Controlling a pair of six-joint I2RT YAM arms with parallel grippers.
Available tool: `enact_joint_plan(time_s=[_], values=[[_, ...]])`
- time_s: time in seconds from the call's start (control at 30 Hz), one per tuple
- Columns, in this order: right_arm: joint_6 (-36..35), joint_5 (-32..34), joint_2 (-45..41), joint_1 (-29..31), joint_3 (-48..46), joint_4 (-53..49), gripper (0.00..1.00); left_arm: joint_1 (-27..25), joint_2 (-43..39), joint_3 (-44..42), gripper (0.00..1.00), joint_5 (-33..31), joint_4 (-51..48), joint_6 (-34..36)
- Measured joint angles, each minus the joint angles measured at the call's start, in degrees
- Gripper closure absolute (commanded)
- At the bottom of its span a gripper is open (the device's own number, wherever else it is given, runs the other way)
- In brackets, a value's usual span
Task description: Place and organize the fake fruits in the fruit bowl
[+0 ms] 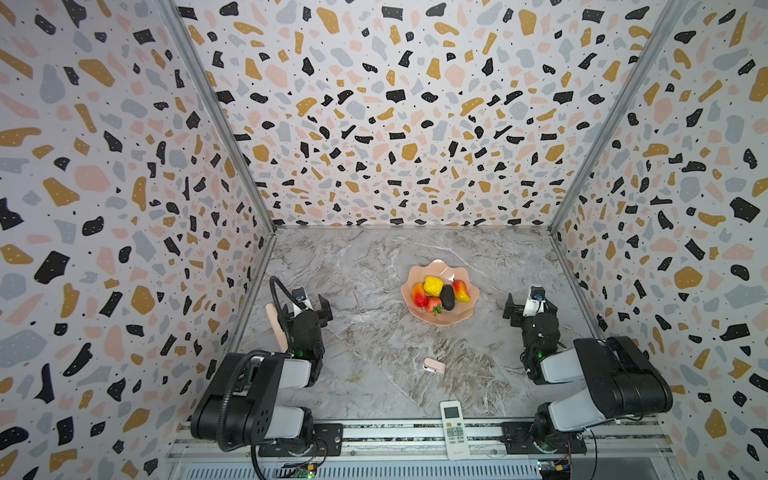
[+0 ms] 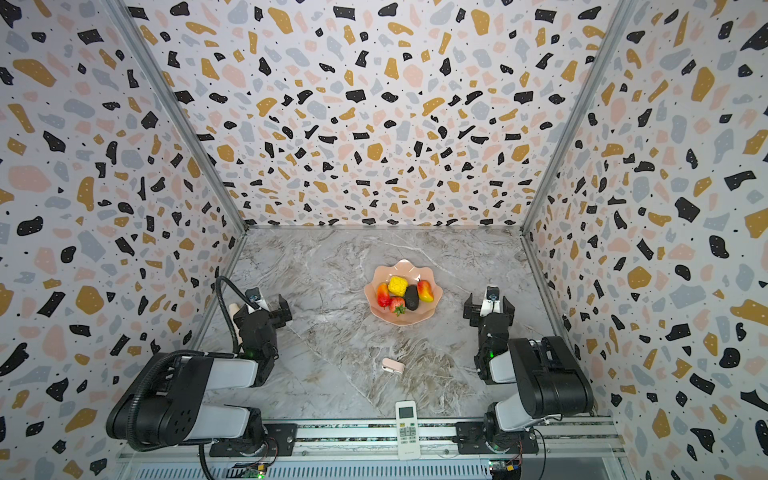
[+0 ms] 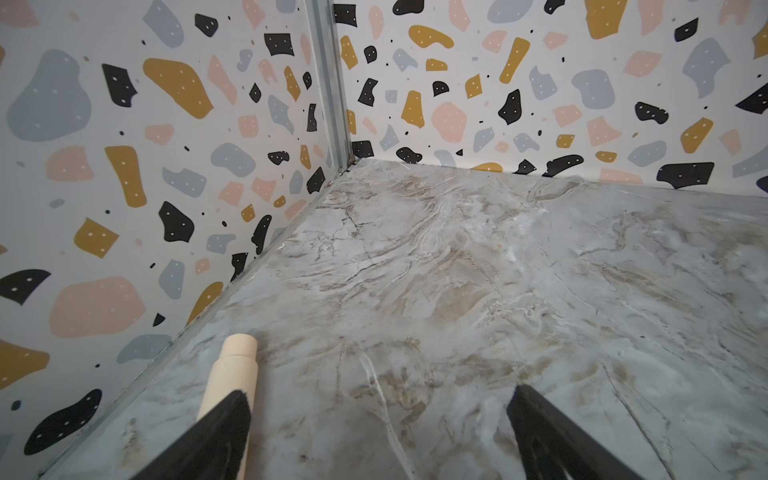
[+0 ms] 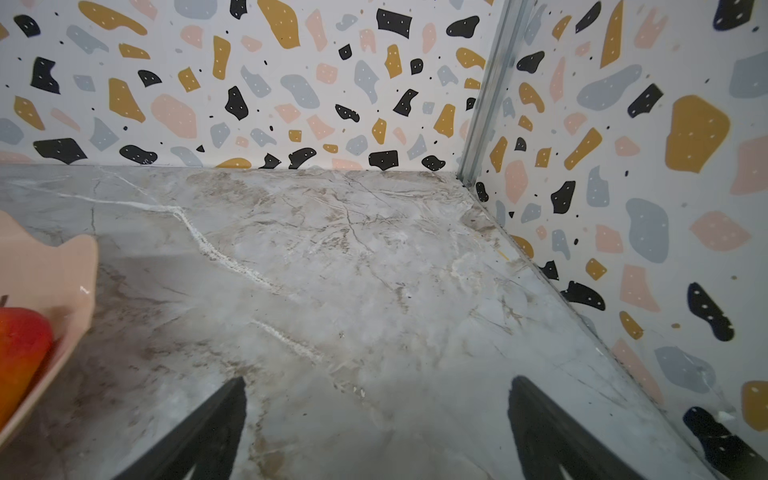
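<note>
The pale-pink fruit bowl (image 1: 438, 264) (image 2: 402, 264) sits on the marble table right of centre in both top views. Five fake fruits lie in it: a mango (image 1: 419, 294), a bumpy yellow one (image 1: 433, 285), a blackish avocado (image 1: 447, 297), a strawberry (image 1: 434, 305) and a second mango (image 1: 461, 290). My left gripper (image 1: 309, 306) (image 3: 380, 392) hovers open and empty, well left of the bowl. On the bowl's right, my right gripper (image 1: 528, 306) (image 4: 377, 382) is also open and empty. The right wrist view catches the bowl's rim (image 4: 79, 266) and one mango (image 4: 20, 340).
A small pink-white clip gadget (image 1: 434, 365) lies on the table nearer the front. A white remote (image 1: 454, 428) rests over the front rail. Close beside the left gripper, a cream cylinder (image 1: 274, 324) (image 3: 237, 370) lies by the left wall. Terrazzo-patterned walls close three sides.
</note>
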Motion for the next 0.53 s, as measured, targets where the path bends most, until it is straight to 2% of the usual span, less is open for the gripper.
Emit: enact_joint_plan(time_s=[0.2, 0.53], values=[[0.31, -2.38, -0.02, 0.28, 0.09, 0.13, 0.01, -0.02, -0.07, -0.13, 0.00, 1.55, 2.27, 0.59], [0.28, -2.58, -0.02, 0.57, 0.44, -0.24, 0.01, -0.02, -0.07, -0.13, 0.00, 2.08, 2.58, 0.76]])
